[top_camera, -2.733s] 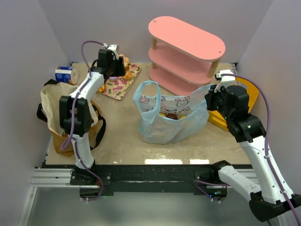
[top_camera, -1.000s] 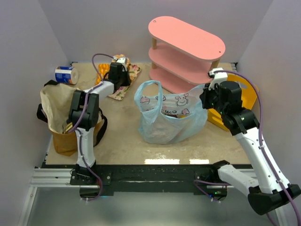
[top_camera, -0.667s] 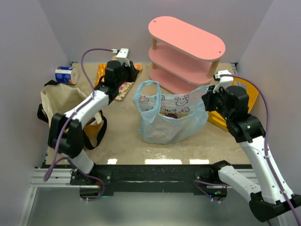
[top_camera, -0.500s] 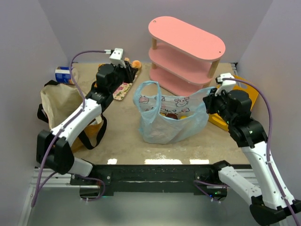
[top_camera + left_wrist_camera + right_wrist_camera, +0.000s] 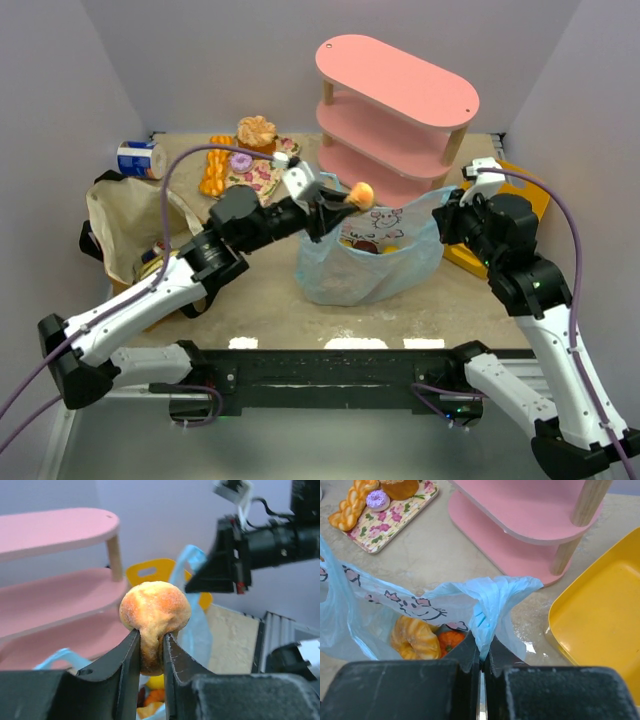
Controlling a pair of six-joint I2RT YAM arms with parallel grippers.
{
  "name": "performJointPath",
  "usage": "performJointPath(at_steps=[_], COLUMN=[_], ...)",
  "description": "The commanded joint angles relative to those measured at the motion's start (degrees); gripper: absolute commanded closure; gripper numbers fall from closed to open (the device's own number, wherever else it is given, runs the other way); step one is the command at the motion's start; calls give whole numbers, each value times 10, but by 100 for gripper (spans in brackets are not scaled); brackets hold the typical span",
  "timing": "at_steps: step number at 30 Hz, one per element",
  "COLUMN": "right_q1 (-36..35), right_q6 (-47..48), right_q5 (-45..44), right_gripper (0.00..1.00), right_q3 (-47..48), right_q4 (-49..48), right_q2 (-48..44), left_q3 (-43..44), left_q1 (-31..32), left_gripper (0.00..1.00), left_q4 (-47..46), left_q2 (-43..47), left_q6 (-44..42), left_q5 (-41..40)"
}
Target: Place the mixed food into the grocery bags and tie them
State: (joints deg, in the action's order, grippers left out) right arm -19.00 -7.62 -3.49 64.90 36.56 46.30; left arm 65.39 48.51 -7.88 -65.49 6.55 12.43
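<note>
Left gripper [image 5: 151,641] clamps small orange bun [image 5: 155,607], held in air over blue bag [image 5: 350,270]. Right gripper [image 5: 481,655] pinched tight on bag handle. Glazed doughnut [image 5: 415,637] inside; orange item [image 5: 451,639] beside it, possibly fruit.

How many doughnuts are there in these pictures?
2. The purple doughnut lies on the floral tray at the back; the golden glazed doughnut sits inside the light-blue plastic bag. Others could be hidden deeper inside.
</note>
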Motion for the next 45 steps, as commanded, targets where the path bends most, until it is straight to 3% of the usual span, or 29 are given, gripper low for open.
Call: performJointPath(at_steps=[1, 14, 17, 18, 21, 24, 28, 31, 32, 34, 35, 38, 41, 45], right_q1=[3, 3, 3, 2, 3, 3, 2, 2, 2, 3, 3, 2, 2, 2], right_q6=[-12, -16, -16, -16, -16, -16, -5, 4, 6, 9, 10, 17, 44, 66], right_q5=[-1, -10, -13, -12, -13, -13, -10, -11, -9, -7, -7, -21, -15, 79], right_gripper=[100, 100, 100, 100, 100, 100, 96, 85, 73, 62, 47, 25, 15, 14], right_q3=[6, -2, -6, -7, -7, -5, 11, 36, 50, 65, 81, 121, 152, 172], right_q4=[10, 38, 38, 38, 36, 35, 36, 37, 37, 38, 40, 50, 48, 3], right_q2=[-17, -41, -44, -43, -43, -39, -27, -16, -14, -4, 0, 7, 0, 3], left_q3=[28, 100, 101, 101, 105, 112, 106, 95, 93, 87, 84, 82, 64, 26], left_q1=[37, 50, 50, 50, 51, 50, 48, 29, 17, -36, -57, -100, -117, -139], left_gripper=[79, 73, 60, 44, 24, 14, 10, 5, 4, 3, 3, 3, 3, 2], left_q4=[78, 128, 140, 142, 148, 154, 151, 146, 148, 153, 154, 182, 188, 162], left_q2=[-79, -212, -217, -217, -207, -181, -99, -37, -25, 4, 10, 19, 27, 34], left_q6=[-46, -24, -28, -29, -36, -44, -58, -63, -60, -46, -41, -48, -63, -93], left_q5=[20, 19, 21, 22, 21, 11, 1, -1, -2, 15, 29, 39, 54, 100])
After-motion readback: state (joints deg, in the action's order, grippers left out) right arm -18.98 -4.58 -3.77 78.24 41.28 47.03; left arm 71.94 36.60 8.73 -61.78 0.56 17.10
